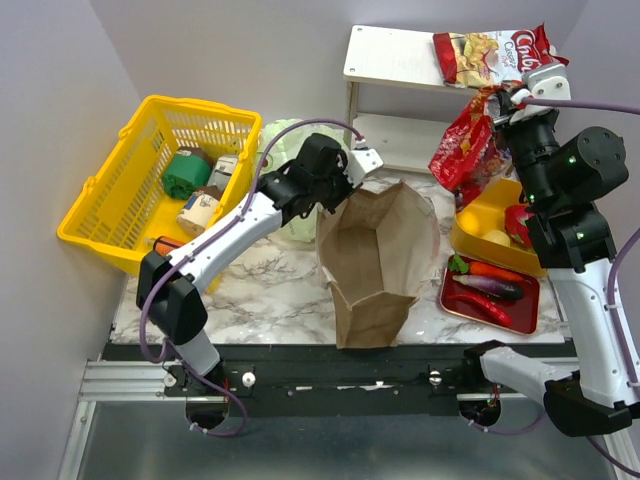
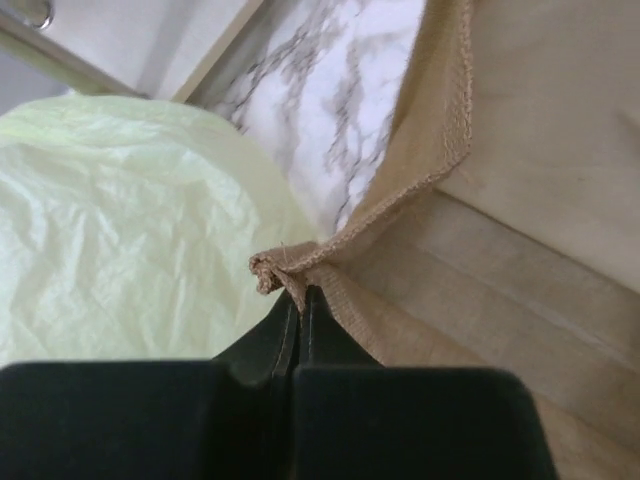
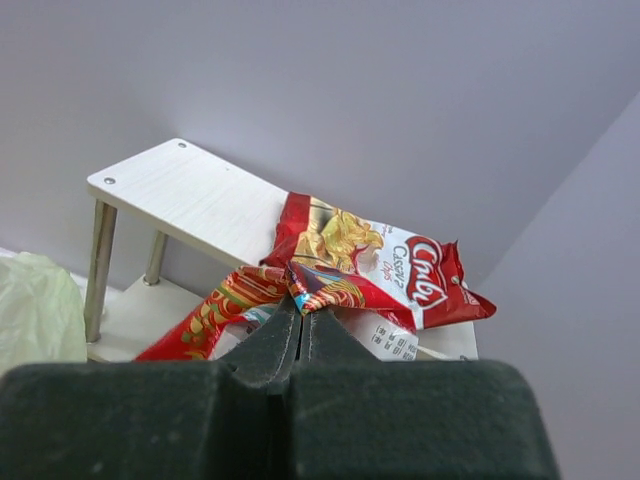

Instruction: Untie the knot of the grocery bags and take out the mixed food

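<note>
**Packet to the shelf, paper bag held open**

The right gripper (image 3: 300, 312) is clenched on a corner of a red packet (image 1: 462, 150), which hangs below it just in front of the shelf (image 1: 385, 50). A second packet (image 1: 490, 55) lies on the shelf top. The left gripper (image 2: 300, 305) is pinched tight on the rim of the paper bag (image 1: 375, 260), which stands upright with its mouth open. The green bag (image 2: 120, 220) sits just behind that rim, near the basket (image 1: 110, 215); its knot shows in no view. Carrot (image 1: 492, 270), eggplant (image 1: 490, 285) and chili (image 1: 475, 305) lie on the tray (image 1: 525, 305).

The step in hand looks like laying the hanging packet beside the other one. To do it well:

- Raise the packet until its lower end clears the shelf edge, then carry it over the board.
- Lower it until it lies flat before letting go.
- Move slowly, since a corner grip lets the packet swing or slip.
- Steer clear of the second packet, which could slide off.

The left arm should hold steady, because a tug could tear the thin rim or tip the bag.
</note>
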{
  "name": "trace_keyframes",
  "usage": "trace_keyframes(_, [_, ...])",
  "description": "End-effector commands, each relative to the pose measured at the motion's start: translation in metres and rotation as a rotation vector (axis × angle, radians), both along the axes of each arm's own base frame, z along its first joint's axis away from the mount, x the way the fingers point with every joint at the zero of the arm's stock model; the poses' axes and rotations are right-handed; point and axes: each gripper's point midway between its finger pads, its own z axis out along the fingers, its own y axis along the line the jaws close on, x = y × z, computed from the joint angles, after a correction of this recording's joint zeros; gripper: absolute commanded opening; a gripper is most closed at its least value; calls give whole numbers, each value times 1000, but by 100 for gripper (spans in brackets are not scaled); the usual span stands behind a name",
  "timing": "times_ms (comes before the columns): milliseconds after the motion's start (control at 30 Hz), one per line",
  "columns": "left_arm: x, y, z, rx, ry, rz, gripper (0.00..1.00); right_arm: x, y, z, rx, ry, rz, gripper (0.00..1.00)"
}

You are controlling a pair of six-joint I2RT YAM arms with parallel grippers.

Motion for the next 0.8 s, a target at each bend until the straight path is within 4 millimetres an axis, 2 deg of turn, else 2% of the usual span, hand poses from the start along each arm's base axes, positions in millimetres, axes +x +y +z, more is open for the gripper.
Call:
trace_keyframes(0, [-65,0,69,-230,-154,-237,0,-9,-12,39,54,-152,-21,0])
trace_keyframes(33, [-71,-6,104,-326,-284,-287,0,-9,-13,39,57,-150,-19,1])
trace_keyframes(100, [-96,-2,133,-366,-422,-362,0,-8,-14,36,58,-144,-18,0])
trace_keyframes(200, [-115,4,143,-376,-422,-397,0,-7,-13,28,61,-127,-5,0])
trace_keyframes(267, [-127,8,140,-376,-402,-423,0,-7,-12,24,59,-118,7,0])
trace_keyframes(300, [-133,12,147,-389,-419,-429,0,-7,-11,22,58,-113,12,0])
trace_keyframes(567, [-135,15,124,-370,-357,-415,0,-5,-10,15,61,-92,27,1])
trace_keyframes(633, [-133,13,112,-342,-329,-419,0,-6,-10,22,71,-104,28,0])
trace_keyframes(700, [-131,10,97,-294,-316,-443,0,-12,2,32,69,-121,99,0])
trace_keyframes(733, [-130,11,89,-273,-297,-438,12,-13,5,34,64,-126,119,0])
trace_keyframes(767, [-127,11,87,-269,-292,-425,30,-16,14,37,49,-133,169,0])
